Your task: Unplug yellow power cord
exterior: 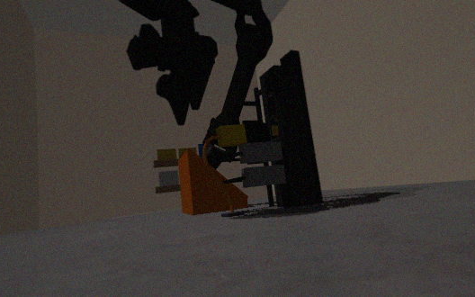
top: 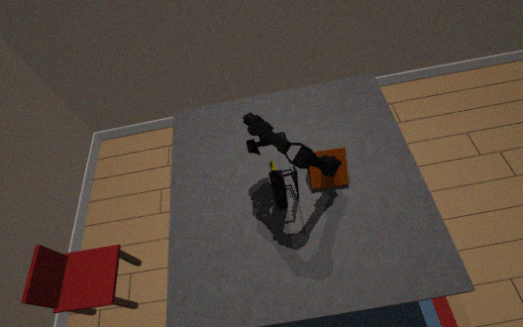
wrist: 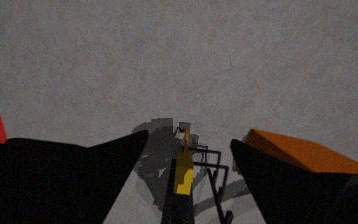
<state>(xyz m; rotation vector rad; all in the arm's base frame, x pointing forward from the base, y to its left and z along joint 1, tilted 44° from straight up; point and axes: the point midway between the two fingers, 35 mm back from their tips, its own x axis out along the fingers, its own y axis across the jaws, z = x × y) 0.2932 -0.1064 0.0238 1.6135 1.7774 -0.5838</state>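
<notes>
The yellow plug (top: 272,166) (exterior: 231,135) (wrist: 183,176) is level beside the upright black power strip (top: 278,190) (exterior: 301,135) (wrist: 178,214). It stands out farther from the strip than the two grey plugs below it, with a dark block between it and the strip. Whether its prongs are in a socket cannot be told. Its orange-yellow cord (exterior: 206,150) (wrist: 186,140) curves down from its outer end. My gripper (exterior: 188,116) (wrist: 189,138) is wide open and empty. In the exterior view the fingertips are above and left of the plug, apart from it. In the wrist view the plug shows between and beyond them.
Two grey plugs (exterior: 260,153) (exterior: 264,175) are on the strip, one below the other. A thin black frame stands beside the strip. An orange wedge-shaped block (top: 343,174) (exterior: 194,184) (wrist: 292,151) is near the arm's base on the grey table (top: 219,248). A red chair (top: 92,277) is off the table.
</notes>
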